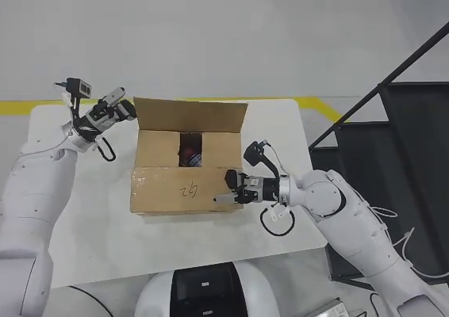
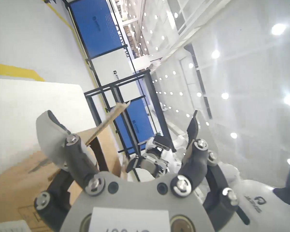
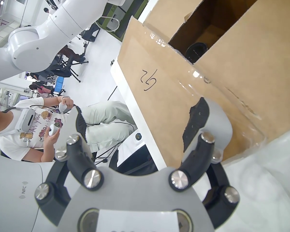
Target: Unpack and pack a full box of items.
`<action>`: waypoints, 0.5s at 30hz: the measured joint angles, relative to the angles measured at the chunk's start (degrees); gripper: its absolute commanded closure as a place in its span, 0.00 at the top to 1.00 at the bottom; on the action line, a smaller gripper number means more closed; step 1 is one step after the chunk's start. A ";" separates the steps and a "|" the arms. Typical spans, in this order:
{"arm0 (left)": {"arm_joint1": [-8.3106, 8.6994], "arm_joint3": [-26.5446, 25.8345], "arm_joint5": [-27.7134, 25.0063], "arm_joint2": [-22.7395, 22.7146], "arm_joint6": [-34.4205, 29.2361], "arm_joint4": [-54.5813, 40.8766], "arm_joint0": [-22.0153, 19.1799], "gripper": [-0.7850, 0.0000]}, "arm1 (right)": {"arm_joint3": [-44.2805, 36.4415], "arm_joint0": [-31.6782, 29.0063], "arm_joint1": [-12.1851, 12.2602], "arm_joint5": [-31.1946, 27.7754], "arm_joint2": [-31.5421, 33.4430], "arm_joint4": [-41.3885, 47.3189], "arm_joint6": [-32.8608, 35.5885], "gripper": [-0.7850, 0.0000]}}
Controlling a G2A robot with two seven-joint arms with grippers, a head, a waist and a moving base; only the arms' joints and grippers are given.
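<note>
Cardboard box [image 1: 169, 194] sits mid-table [image 1: 97, 230]. Its far flap [image 1: 193, 115] stands up, and its near flap [image 1: 178, 189] is folded flat over the front half, with a handwritten number on it. The slot left open in the middle shows a dark item [image 3: 197, 49] down inside. Left gripper [image 1: 123, 111] is just beside the box's far-left corner, level with the raised flap's edge. Its jaws are wide apart with nothing between them, and I can't tell if it touches the cardboard. Right gripper [image 1: 228, 196] is at the near-right corner, jaws also spread wide and empty. In the right wrist view one finger [image 3: 200, 119] overlaps the near flap; contact is unclear.
</note>
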 measured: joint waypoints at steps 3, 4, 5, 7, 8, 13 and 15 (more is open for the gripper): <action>1.76 -4.94 3.49 -1.86 -3.47 -1.23 3.25 1.00 | 0.08 0.14 0.00 -0.17 -0.28 -0.24 0.07 1.00; 2.28 -6.34 4.27 -2.40 -4.23 -1.25 4.24 1.00 | 0.09 0.16 0.00 -0.23 -0.35 -0.30 0.04 1.00; 2.94 -8.17 5.31 -3.10 -5.27 -1.27 5.52 1.00 | 0.11 0.18 0.00 -0.26 -0.43 -0.37 -0.04 1.00; 3.91 -10.82 6.96 -4.13 -6.93 -1.28 7.32 1.00 | 0.16 0.20 0.01 -0.22 -0.47 -0.64 -0.31 1.00; 4.54 -12.47 8.06 -4.77 -8.03 -1.06 8.41 1.00 | 0.16 0.17 0.02 -0.12 -0.47 -1.00 -0.59 1.00; 6.87 -16.68 13.24 -5.98 -13.21 2.61 11.08 1.00 | -0.20 -0.35 0.10 0.60 -0.31 -2.89 -2.03 1.00; 7.81 -16.97 14.97 -5.75 -14.91 6.48 11.13 1.00 | -0.40 -0.64 0.12 1.09 -0.18 -3.56 -2.84 1.00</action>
